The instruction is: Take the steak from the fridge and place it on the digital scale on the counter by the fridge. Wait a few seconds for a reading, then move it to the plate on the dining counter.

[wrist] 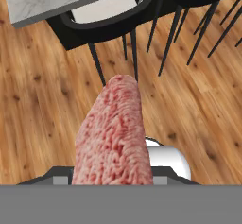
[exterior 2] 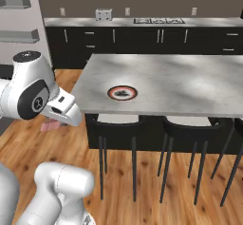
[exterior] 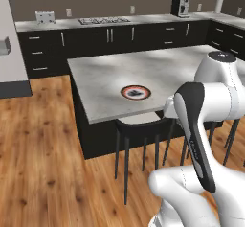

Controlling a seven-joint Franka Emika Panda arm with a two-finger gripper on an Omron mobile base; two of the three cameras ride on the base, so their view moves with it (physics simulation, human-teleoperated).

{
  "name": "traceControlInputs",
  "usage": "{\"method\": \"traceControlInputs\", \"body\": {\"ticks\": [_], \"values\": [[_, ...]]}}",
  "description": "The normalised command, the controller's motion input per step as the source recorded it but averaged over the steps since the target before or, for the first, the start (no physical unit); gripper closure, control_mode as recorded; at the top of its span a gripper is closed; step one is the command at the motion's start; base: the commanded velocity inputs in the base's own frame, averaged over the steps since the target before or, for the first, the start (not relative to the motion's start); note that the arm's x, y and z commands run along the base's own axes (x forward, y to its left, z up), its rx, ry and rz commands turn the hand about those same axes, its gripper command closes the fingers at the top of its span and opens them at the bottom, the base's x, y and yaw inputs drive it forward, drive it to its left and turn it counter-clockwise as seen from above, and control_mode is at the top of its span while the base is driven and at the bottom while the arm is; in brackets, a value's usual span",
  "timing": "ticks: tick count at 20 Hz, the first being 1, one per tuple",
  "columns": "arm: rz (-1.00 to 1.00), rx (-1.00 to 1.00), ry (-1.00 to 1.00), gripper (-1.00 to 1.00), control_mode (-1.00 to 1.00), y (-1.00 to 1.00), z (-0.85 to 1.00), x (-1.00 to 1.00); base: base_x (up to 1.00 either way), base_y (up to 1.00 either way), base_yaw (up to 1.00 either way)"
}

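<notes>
- Steak (wrist: 113,133) is sitting in the hand (wrist: 113,178), which is clenching it; the pink slab is rising from the 6 o'clock edge of the hand view toward its centre, over wooden floor.
- In the right base view a pale pink patch (exterior 2: 49,126) is showing just under the wrist at about 8 o'clock, which I am reading as the same steak, carried low beside the desk and not above it.
- Plate (exterior: 136,92) is lying on the dining desk (exterior: 105,73) near its front edge, with nothing pink on it; it is sitting near the centre of the left base view.
- Stools (exterior 2: 116,124) are standing between the hand and the desk's near edge.
- Judgement: fetching from the fridge is done, since the meat is in the grip and away from any shelf; whether the weighing is done cannot be told here.
- Remaining: lifting the steak above desk height, carrying it over the plate, releasing it there.
</notes>
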Motion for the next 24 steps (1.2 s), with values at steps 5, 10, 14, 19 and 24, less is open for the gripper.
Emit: {"method": "traceControlInputs", "body": {"ticks": [5, 10, 14, 19, 24], "values": [[0.00, 0.00, 0.00, 1.00, 1.00, 0.00, 0.00, 0.00, 0.00, -1.00, 0.10], [0.00, 0.00, 0.00, 1.00, 1.00, 0.00, 0.00, 0.00, -0.04, -1.00, 0.07], [0.00, 0.00, 0.00, 1.00, 1.00, 0.00, 0.00, 0.00, -0.07, -1.00, 0.01], [0.00, 0.00, 0.00, 1.00, 1.00, 0.00, 0.00, 0.00, -0.01, -1.00, 0.01], [0.00, 0.00, 0.00, 1.00, 1.00, 0.00, 0.00, 0.00, 0.00, -1.00, 0.04]]}}
